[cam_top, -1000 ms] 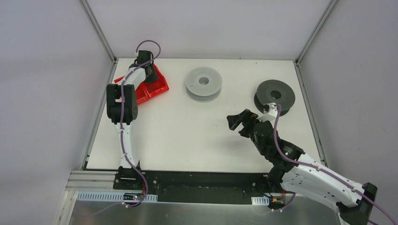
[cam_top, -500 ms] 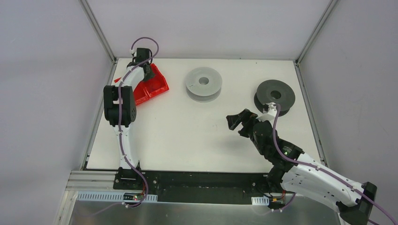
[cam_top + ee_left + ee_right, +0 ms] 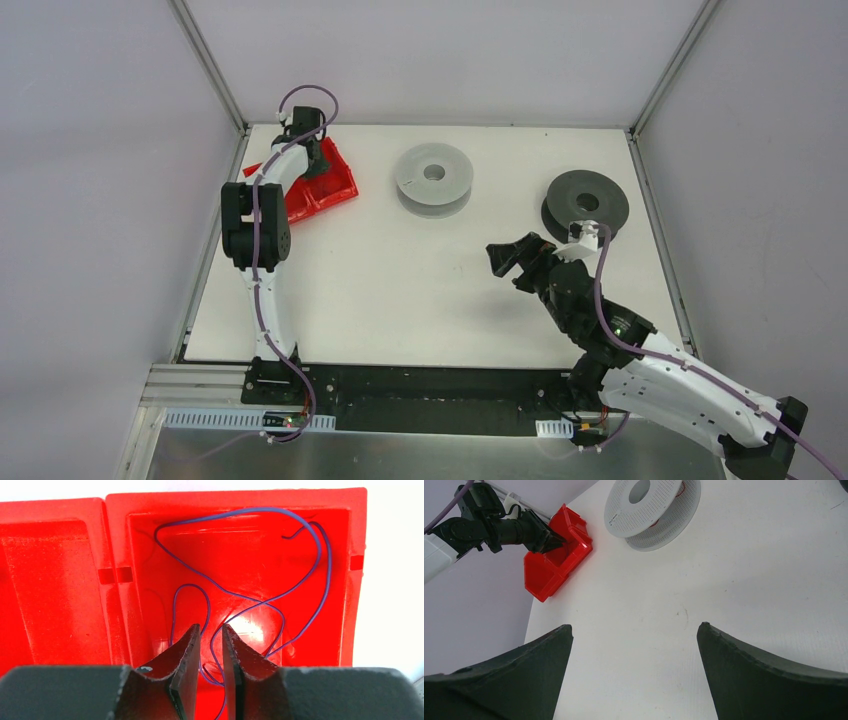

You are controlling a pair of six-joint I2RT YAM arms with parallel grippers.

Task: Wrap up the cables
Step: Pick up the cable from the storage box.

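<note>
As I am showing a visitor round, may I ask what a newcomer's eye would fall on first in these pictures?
The bright red bin at the far left corner of the table, where the left gripper hangs over thin dark cables in loose loops. Next, a light grey spool at the far middle and a dark grey spool at far right, near the wide-open right gripper.

A red plastic bin [image 3: 335, 188] with two compartments side by side sits at the upper left of the overhead view, skewed against the edges of the white tabletop [image 3: 400, 290]. A light grey perforated plastic spool [image 3: 433, 178] lies flat at upper centre, well apart from the bin. A dark grey plastic spool [image 3: 585, 203] lies flat at upper right. Pale grey walls [image 3: 100, 200] close in the tabletop at both sides and the back.
</note>
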